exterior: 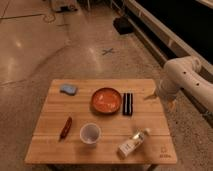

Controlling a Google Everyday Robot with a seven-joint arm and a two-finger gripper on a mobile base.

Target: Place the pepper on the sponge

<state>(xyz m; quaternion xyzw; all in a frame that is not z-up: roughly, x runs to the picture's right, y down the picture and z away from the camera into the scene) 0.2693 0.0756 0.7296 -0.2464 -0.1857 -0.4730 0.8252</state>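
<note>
The pepper (66,127), slim and dark red, lies on the wooden table (50,150) near its front left, left of a white cup. At the table's back left rests the sponge (68,89), a pale blue-grey pad with nothing on it. My gripper (152,95) hangs at the table's right rear edge, at the end of the white arm (182,74) that comes in from the right. It is far from both the pepper and the sponge, and holds nothing that I can make out.
An orange-red bowl (106,100) sits mid-table with a black block (128,103) just to its right. A white cup (90,133) and a toppled pale bottle (133,142) lie near the front edge. A dark wall base runs along the right.
</note>
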